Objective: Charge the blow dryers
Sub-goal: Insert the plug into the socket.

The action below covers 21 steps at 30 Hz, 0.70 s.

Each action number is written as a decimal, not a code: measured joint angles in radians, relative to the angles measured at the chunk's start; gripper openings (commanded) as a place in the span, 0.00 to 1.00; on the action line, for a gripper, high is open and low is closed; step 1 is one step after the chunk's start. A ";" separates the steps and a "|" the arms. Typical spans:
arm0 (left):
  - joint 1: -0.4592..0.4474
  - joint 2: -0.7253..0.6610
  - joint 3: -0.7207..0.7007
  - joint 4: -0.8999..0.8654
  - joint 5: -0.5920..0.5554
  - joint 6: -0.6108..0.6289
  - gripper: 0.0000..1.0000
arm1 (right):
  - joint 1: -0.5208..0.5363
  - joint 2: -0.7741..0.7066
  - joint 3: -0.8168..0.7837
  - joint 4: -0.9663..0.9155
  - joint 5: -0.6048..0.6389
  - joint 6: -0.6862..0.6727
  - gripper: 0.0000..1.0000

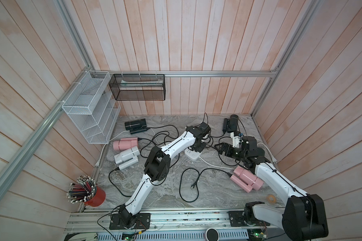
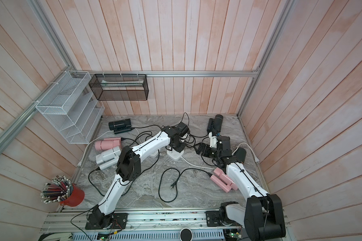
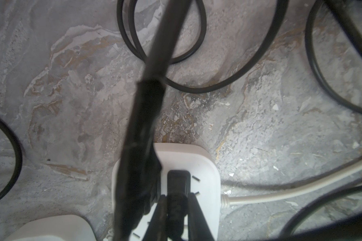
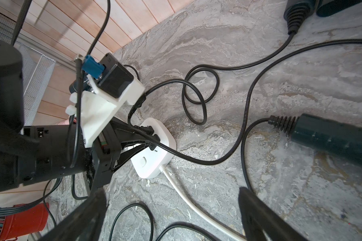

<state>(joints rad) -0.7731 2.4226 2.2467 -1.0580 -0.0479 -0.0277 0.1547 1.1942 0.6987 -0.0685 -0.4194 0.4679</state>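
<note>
cylindrical black, pink and grey blow dryers (image 1: 135,124) ring the marble tabletop (image 1: 163,196) from nine to four o'clock. at centre the left gripper (image 3: 177,200) pinches a black plug (image 3: 178,179) in a white square power strip (image 3: 207,167); the right gripper (image 4: 171,193), at three, gapes empty.

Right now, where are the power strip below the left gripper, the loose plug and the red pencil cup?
power strip (image 4: 153,164): right wrist view, white top face.
loose plug (image 1: 193,186): in a top view, plug body.
red pencil cup (image 1: 98,198): in a top view, side wall.
</note>
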 measured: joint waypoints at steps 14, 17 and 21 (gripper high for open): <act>0.026 0.081 0.147 -0.016 0.037 -0.206 0.17 | 0.000 -0.023 0.000 -0.008 0.061 0.011 0.99; 0.030 0.086 0.155 -0.011 0.040 -0.232 0.24 | 0.000 -0.034 -0.001 -0.011 0.064 0.011 0.99; 0.033 0.087 0.155 -0.009 0.042 -0.254 0.31 | 0.000 -0.050 -0.012 -0.011 0.064 0.011 0.99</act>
<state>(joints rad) -0.7403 2.5099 2.4020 -1.0668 -0.0063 -0.2817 0.1547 1.1446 0.6865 -0.0799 -0.3553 0.4786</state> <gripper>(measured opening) 0.281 0.988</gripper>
